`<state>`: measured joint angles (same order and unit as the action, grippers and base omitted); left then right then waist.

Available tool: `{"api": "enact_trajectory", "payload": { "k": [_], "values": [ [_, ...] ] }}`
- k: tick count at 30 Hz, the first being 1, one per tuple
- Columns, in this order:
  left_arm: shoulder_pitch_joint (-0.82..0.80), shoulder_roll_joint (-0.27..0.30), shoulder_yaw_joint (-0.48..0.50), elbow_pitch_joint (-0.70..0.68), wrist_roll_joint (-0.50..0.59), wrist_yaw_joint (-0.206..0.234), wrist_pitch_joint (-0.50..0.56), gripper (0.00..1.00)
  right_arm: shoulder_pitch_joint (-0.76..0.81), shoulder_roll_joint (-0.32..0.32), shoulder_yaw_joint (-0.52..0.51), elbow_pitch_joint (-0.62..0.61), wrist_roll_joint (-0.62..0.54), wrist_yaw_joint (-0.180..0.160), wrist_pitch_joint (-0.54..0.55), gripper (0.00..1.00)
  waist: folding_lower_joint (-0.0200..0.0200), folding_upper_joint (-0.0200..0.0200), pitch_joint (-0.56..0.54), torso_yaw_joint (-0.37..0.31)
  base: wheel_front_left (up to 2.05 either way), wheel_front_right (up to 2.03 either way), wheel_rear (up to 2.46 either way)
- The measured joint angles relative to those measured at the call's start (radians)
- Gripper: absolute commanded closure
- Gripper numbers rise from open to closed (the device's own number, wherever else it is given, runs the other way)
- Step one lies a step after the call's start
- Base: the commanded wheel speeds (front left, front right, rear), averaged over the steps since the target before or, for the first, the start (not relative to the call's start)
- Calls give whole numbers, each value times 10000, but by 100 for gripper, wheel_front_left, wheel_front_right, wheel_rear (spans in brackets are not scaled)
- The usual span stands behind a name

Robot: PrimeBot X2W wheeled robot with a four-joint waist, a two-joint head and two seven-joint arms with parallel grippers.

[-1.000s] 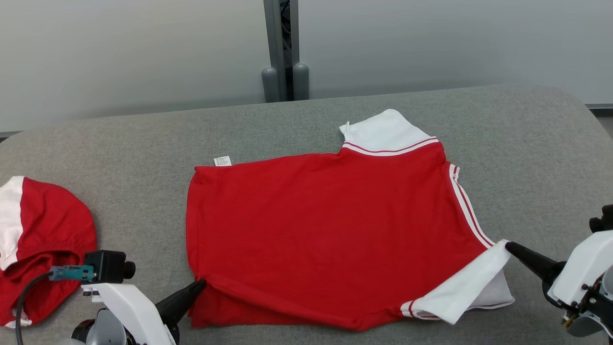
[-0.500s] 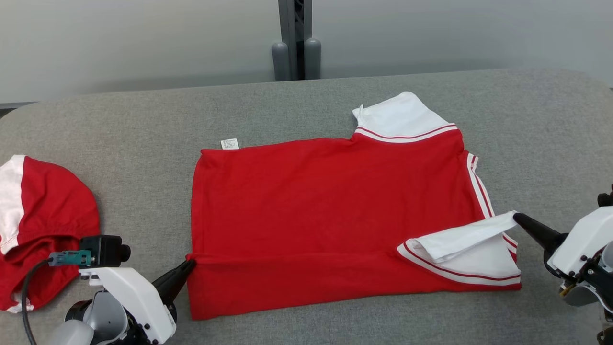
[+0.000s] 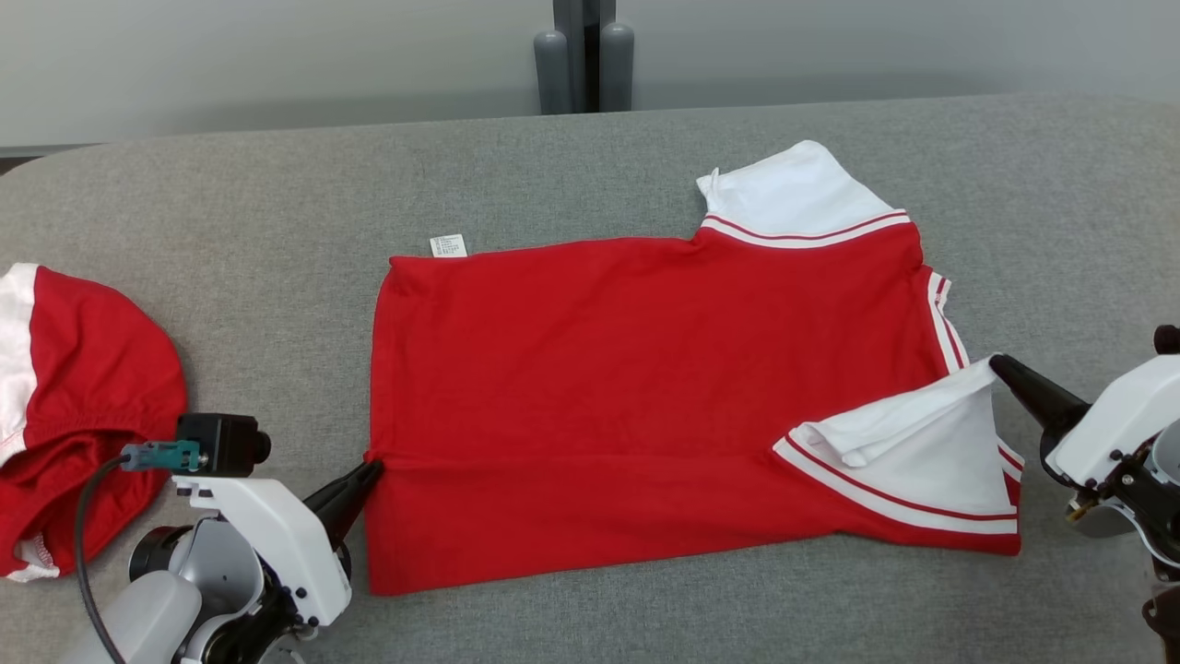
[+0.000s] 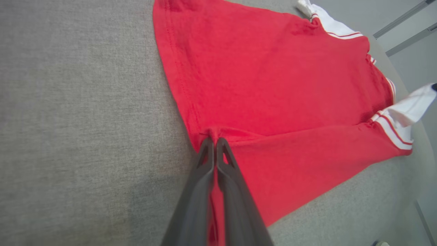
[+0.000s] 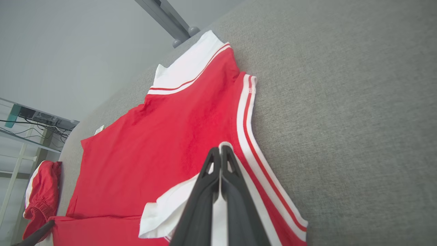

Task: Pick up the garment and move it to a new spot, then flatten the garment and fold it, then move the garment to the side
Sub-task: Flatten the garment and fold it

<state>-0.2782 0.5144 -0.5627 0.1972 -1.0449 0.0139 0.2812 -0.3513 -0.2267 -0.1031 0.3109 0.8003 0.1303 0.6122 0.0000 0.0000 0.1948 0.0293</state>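
**Two pinches on the near edge: the fold is in hand**

The garment (image 3: pixel 645 369), a red shirt with white sleeves, lies spread across the middle of the grey table (image 3: pixel 230 231), with its hem to the left and its shoulders to the right. The left gripper (image 3: pixel 373 470) is closed on the hem at the near left. In the left wrist view its jaws meet on a small bunch of red cloth. The right gripper (image 3: pixel 997 364) is closed on the tip of the near white sleeve (image 3: pixel 922 433) at the near right and holds that tip raised off the shirt body. A crease runs across the shirt from one pinch towards the other, with a strip of red lying nearer than it. The far sleeve (image 3: pixel 793 194) rests flat on the table, and a small white label (image 3: pixel 448 245) pokes out at the far left corner.

Moving and flattening look done, since the body lies smooth. I judge this to be the lengthwise fold, carried over and nearly laid down.

The next move calls for both grippers to open and let the cloth go, leaving it in place. The limp sleeve should land inside the body outline as the grippers let go.

A second red garment (image 3: pixel 92 387) sits at the left of the table, well apart, and the left arm should stay clear of it.
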Motion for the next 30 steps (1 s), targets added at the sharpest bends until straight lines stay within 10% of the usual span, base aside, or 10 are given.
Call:
{"api": "enact_trajectory", "payload": {
  "k": [9,10,12,30],
  "values": [
    [-614,-259,-313,562,483,-128,-115,100,-410,-198,468,314,290,2,-723,100,0,0,288,19,0,0,0],
    [-670,-272,-347,640,546,-127,-132,86,-454,-215,477,407,290,2,-813,99,0,0,306,13,0,0,0],
    [-755,-295,-431,819,646,-69,-86,0,-507,-238,479,644,265,2,-968,0,0,0,320,-4,0,0,0],
    [-991,-612,322,1078,2330,1202,-4006,0,45,-903,1839,-201,-1266,2,-4982,0,0,0,-385,-333,0,0,0]
  ]
}}
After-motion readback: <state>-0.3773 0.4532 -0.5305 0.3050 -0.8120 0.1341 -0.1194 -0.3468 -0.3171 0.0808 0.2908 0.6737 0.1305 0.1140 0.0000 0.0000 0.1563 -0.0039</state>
